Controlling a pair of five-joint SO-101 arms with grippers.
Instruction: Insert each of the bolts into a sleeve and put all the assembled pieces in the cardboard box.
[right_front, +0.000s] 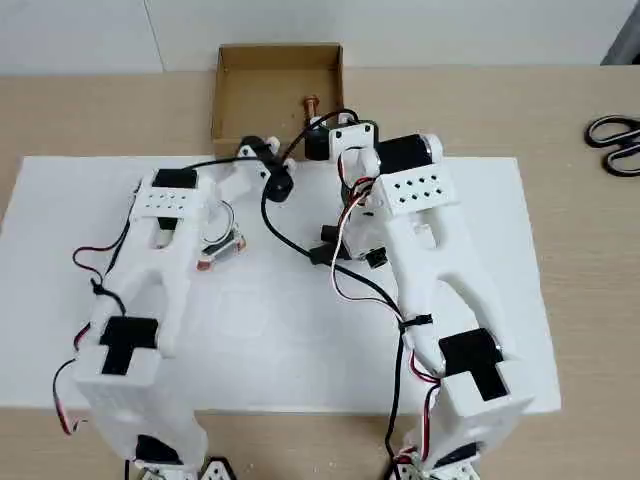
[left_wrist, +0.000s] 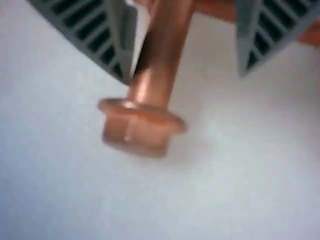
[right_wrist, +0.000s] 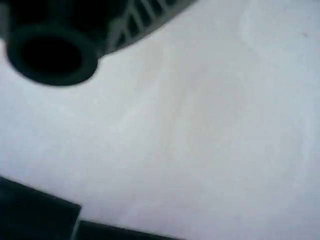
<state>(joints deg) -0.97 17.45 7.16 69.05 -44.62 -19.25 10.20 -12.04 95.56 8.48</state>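
Bolts, three that I can count: one (right_front: 310, 104) in the cardboard box (right_front: 232, 95), one (left_wrist: 150, 95) lying on the white sheet (right_front: 300, 330) inside my wide left claw (left_wrist: 185, 75), shank along the fingers, head outward, and another on the sheet behind it. My right claw (right_wrist: 100, 27) grips the one black sleeve (right_wrist: 50, 55).

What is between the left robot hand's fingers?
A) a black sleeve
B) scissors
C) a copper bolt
C: in the left wrist view, a copper bolt sits between the fingers of the left gripper, head end toward the camera.
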